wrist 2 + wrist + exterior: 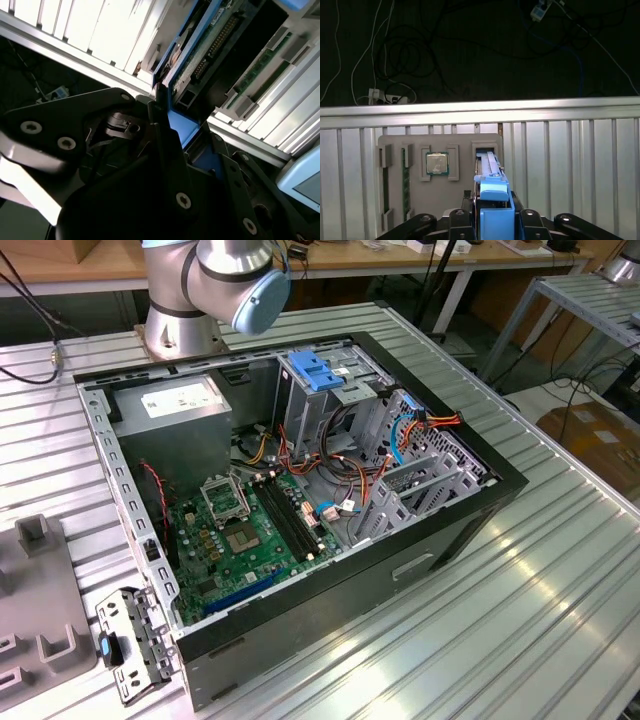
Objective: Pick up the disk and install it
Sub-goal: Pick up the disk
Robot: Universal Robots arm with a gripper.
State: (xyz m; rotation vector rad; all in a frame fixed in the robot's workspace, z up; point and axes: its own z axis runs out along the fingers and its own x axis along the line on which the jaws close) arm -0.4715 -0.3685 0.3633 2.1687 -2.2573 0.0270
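Note:
The disk hangs on edge in my gripper above the grey tray, its blue side rail facing me. In the second wrist view the disk shows its green circuit board and blue rail. My gripper sits over the disk's near end with its black fingers pressed on either side of the blue rail, shut on it. In the second wrist view the gripper meets the same rail. The open computer case lies on the table, with a drive cage and blue latch at its far end.
The tray also holds a processor and a memory stick. A grey power-supply box and loose cables are inside the case. A loose metal bracket lies by the case's near corner. The ribbed table ends at a rail beyond the tray.

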